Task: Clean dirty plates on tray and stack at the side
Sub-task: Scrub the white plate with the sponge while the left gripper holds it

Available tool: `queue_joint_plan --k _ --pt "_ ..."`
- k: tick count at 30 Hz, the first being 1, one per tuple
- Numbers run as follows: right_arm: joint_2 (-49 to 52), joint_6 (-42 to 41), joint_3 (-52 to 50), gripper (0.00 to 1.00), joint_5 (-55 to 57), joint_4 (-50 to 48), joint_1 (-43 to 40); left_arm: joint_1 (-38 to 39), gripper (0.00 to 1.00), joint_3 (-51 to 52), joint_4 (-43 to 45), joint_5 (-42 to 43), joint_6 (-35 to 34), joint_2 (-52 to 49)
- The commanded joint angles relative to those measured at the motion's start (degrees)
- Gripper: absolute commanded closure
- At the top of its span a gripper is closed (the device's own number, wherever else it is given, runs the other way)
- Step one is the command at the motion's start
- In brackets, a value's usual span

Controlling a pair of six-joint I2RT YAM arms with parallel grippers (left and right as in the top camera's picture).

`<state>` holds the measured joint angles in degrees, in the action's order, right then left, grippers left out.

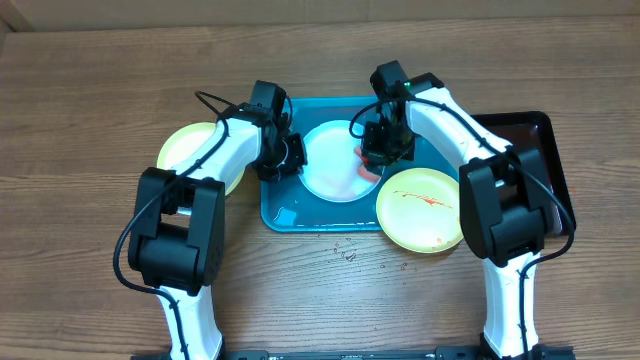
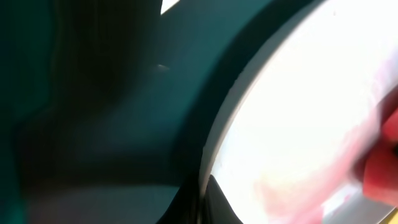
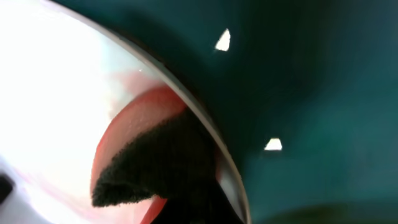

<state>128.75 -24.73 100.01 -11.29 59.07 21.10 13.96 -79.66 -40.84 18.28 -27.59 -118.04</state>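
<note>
**Both arms on the light blue plate, sponge at its right edge**

From overhead I see the layout. The light blue plate (image 1: 330,160) lies flat in the middle of the turquoise tray (image 1: 330,215). My left gripper (image 1: 283,160) is at its left edge and my right gripper (image 1: 385,152) at its right edge. A sauce-streaked yellow-green plate (image 1: 422,208) sits at the tray's front right corner and overlaps the rim there. The other yellow-green plate (image 1: 190,150) lies on the wooden table (image 1: 100,110) left of the tray, partly under my left arm. A black tray (image 1: 545,150) is at the far right, and a few droplets (image 1: 345,250) dot the table in front of the turquoise tray.

The overhead view cannot show the grips; the wrist cameras do. In the left wrist view, the plate's (image 2: 298,112) pale rim runs down between the dark fingers of the left gripper (image 2: 202,196). They are pressed together on that rim, above the tray floor (image 2: 124,124). A red sponge (image 2: 384,165) blurs in at the right, with pink smears on the plate near it.

The right wrist view shows the sponge (image 3: 124,140) close up, with its red body and dark scouring face. It is pinched by the right gripper and lies against the plate (image 3: 56,81) just inside the rim. The tray (image 3: 311,93) is beyond it. The fingers themselves are not clear in this view.
</note>
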Motion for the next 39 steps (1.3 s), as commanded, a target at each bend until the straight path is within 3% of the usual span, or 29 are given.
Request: queue_joint_plan --k 1,7,22,31,39 --pt "-0.6 1.2 1.2 0.96 3.5 -5.1 1.7 -1.0 0.96 -1.1 -0.1 -0.9 -0.9 -0.8" --pt "-0.6 1.2 1.2 0.96 -1.9 -12.6 4.5 -1.0 0.96 -1.1 -0.4 -0.8 -0.9 -0.8" --pt "-0.6 1.2 1.2 0.96 -4.9 -15.6 7.7 -1.0 0.96 -1.1 -0.5 0.7 -0.9 -0.8" --pt "-0.6 2.5 1.2 0.96 6.4 -14.4 6.4 -1.0 0.96 -1.1 -0.6 0.6 -0.9 -0.8" --pt "-0.6 2.7 1.4 0.96 10.4 -5.5 3.1 -1.0 0.96 -1.1 -0.7 0.4 -0.9 -0.8"
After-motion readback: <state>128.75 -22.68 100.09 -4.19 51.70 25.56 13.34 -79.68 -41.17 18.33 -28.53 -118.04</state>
